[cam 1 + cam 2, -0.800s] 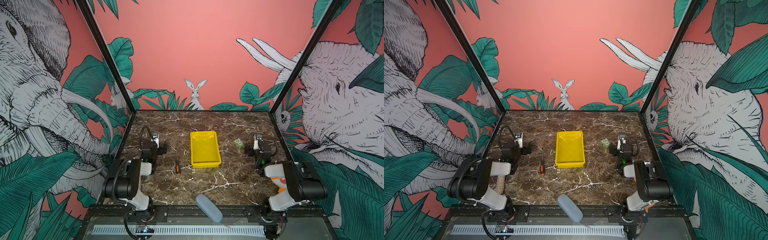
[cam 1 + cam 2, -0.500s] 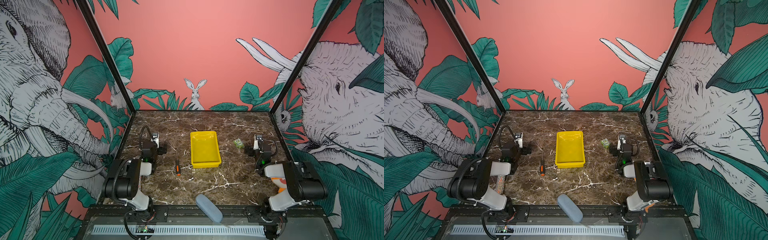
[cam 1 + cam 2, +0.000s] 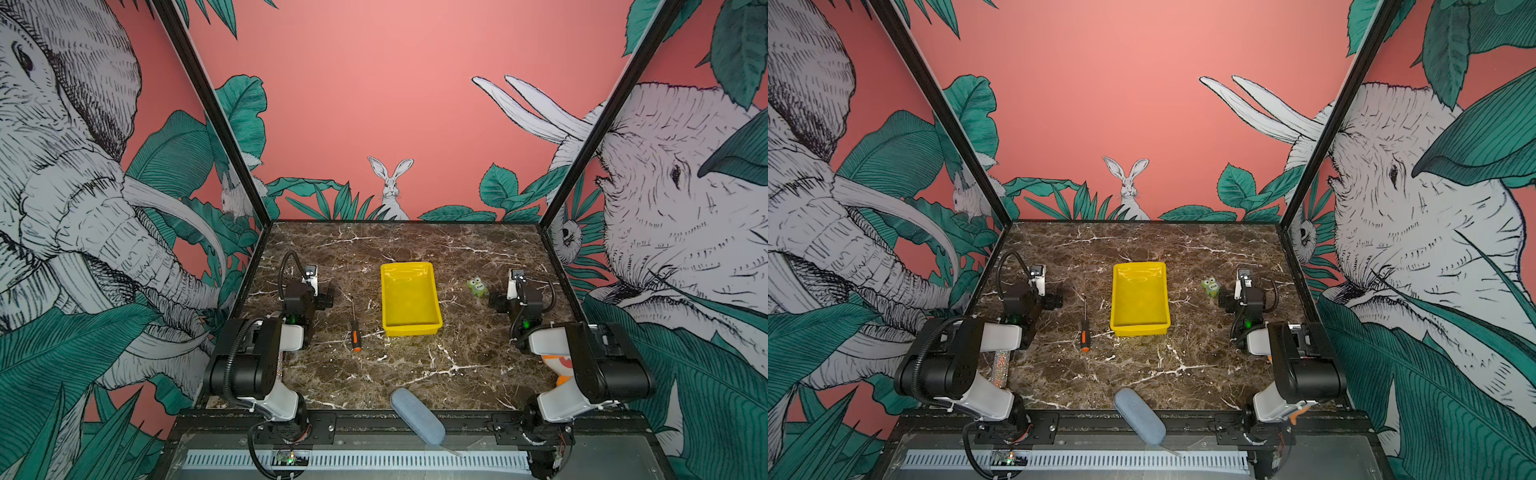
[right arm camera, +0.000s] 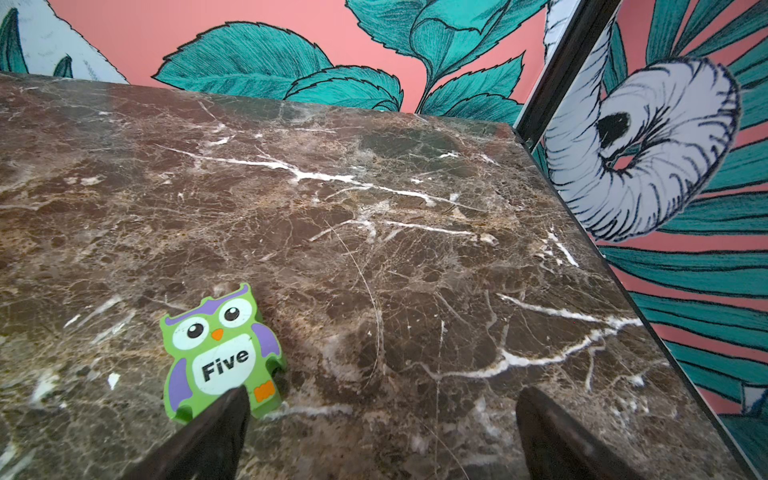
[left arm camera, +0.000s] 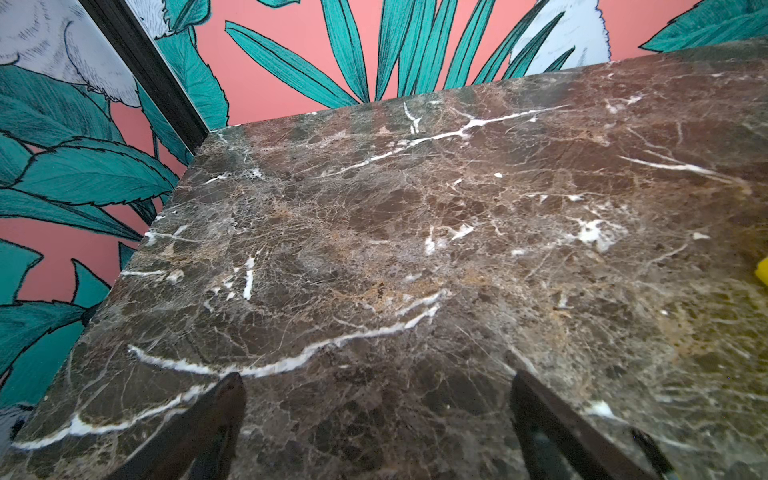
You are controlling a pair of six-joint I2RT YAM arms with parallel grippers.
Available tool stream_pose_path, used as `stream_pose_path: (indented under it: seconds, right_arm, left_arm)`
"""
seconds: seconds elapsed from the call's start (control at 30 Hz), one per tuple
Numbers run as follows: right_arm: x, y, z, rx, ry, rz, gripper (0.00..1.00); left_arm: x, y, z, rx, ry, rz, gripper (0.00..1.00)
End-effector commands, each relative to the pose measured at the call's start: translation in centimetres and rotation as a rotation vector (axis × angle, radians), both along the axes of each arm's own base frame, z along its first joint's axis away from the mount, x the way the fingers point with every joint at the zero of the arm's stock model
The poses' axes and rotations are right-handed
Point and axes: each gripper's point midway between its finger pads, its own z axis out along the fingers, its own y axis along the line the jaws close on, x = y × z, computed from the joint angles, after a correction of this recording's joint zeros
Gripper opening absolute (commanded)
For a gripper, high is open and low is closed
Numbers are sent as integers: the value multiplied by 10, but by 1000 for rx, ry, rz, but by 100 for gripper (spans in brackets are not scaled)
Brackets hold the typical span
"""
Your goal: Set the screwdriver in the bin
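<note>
1. Left hand (image 5: 376, 380) spread wide, holding nothing, over bare tabletop (image 5: 374, 249).
2. Right hand (image 4: 382, 392) also wide, nothing held. An owl block (image 4: 220, 353) lies just beside one finger.
3. Screwdriver (image 3: 355, 332) lies flat on the tabletop in both top views, orange end toward the near edge, left of the bin, not touching it.
4. Yellow bin (image 3: 409, 297) sits mid-tabletop.

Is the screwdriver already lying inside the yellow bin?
No, in a top view the screwdriver lies on the marble table beside the bin, apart from it.
</note>
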Motion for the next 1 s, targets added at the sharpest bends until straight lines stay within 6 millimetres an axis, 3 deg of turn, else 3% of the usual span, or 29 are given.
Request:
stream_pose_path:
  seconds: [0.0, 0.57, 0.67, 0.8, 0.9, 0.97]
  right_arm:
    - [7, -3, 10, 1, -32, -14, 99]
    - [7, -3, 10, 1, -32, -14, 99]
    - [6, -3, 10, 1, -31, -15, 99]
    - [7, -5, 9, 7, -28, -20, 99]
    - [7, -5, 10, 9, -33, -20, 99]
    - [8, -8, 17, 6, -27, -42, 99]
  left_arm:
    - [4, 1, 7, -10, -17, 4, 100]
    - [7, 3, 13, -2, -17, 10, 100]
    - [6, 4, 27, -6, 40, 28, 100]
    - [-6, 23, 55, -95, 189, 201, 100]
    - [-26, 29, 74, -225, 260, 324, 100]
    - [-36, 23, 87, -296, 295, 329, 100]
